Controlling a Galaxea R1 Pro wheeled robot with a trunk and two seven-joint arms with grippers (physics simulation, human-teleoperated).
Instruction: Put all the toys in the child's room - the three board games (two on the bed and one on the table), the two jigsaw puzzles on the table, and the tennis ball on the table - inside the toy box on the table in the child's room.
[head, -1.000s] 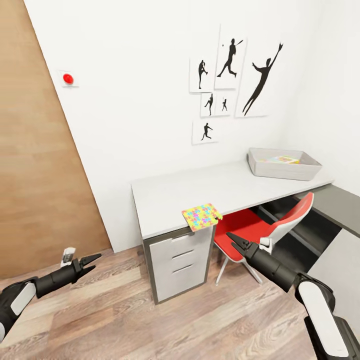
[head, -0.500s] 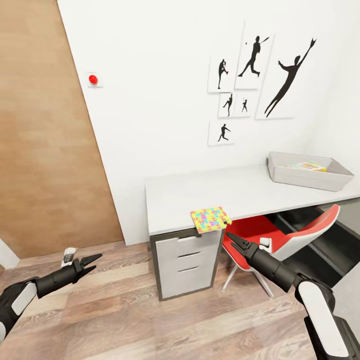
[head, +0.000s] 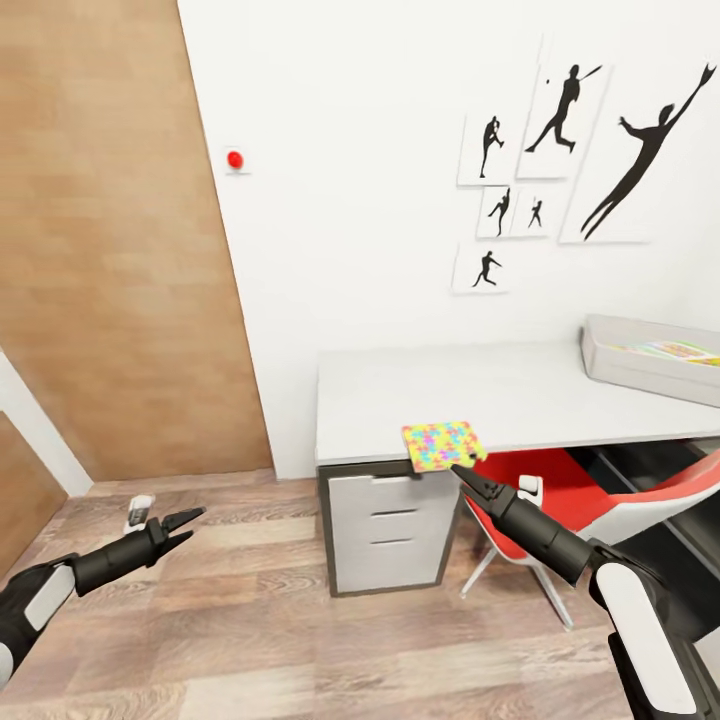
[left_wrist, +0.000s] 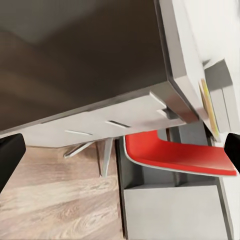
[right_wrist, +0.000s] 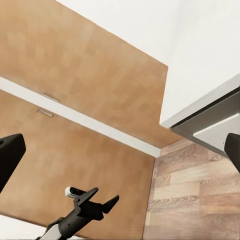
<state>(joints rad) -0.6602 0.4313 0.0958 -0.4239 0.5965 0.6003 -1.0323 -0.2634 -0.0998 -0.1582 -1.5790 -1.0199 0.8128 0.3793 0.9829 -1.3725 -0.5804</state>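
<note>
Head view: desk (head: 520, 395) against the white wall, grey drawer unit (head: 392, 530) under its left end. One puzzle (head: 442, 445) lies on the desk's front edge, overhanging it slightly above the drawers. Toy box (head: 650, 358) sits at the far right end of the desk, partly cut by the frame, with something flat and colourful inside; cannot tell what. Red chair (head: 590, 495) is tucked under the desk, right of the drawers. Black player silhouettes (head: 585, 150) hang on the wall above. Wood door (head: 120, 250) to the left, red button (head: 235, 159) on the wall beside it.

Left gripper (head: 185, 520) hovers low over the plank floor, well apart from the desk, fingers spread, holding nothing. Right gripper (head: 468, 477) points up toward the desk front, tips just below the puzzle; whether it touches is unclear. Its fingers look drawn nearly together in the head view, yet sit wide apart at the frame edges of its wrist view, so cannot tell its state. Nothing held.

Left wrist view: dark side of the drawer unit, drawers, chair (left_wrist: 180, 155), puzzle edge (left_wrist: 209, 107) on top. Right wrist view: left gripper (right_wrist: 102, 200) before the door.
</note>
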